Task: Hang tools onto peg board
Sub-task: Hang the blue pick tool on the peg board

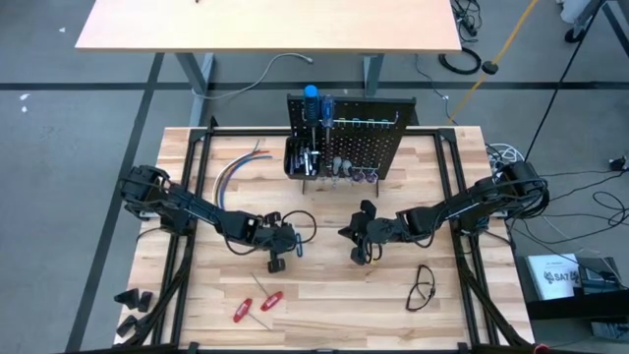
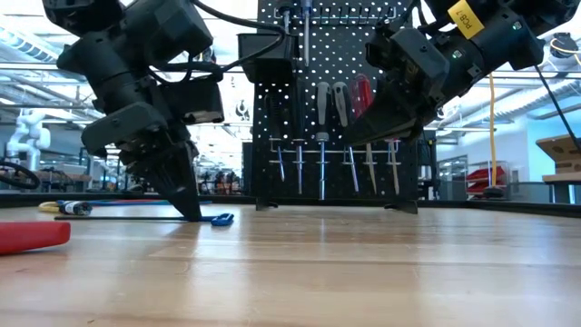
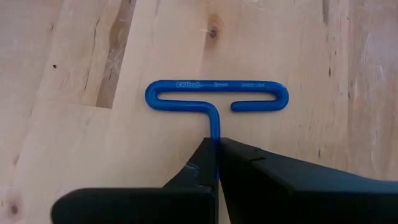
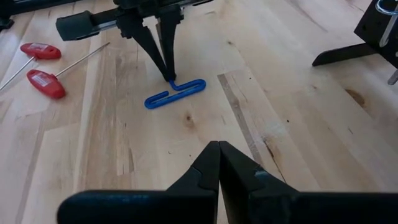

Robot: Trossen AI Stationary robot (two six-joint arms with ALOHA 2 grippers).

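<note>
Left gripper fingers pinched on the shaft of the blue T-handle key, which lies flat on the bench at about 7 o'clock of the peg board. Shaft beyond the fingers is hidden. Right gripper closed on nothing, hanging above the bench just in front of the board. Two red T-handle keys lie at 6 o'clock of the left gripper; one's shaft end is cut off in the right wrist view.

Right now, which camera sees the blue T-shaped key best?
The left wrist view: the blue T-shaped metal hex key fills it, stem pinched in the left pincer. The right wrist view shows it smaller; high and low views barely show it.
</note>
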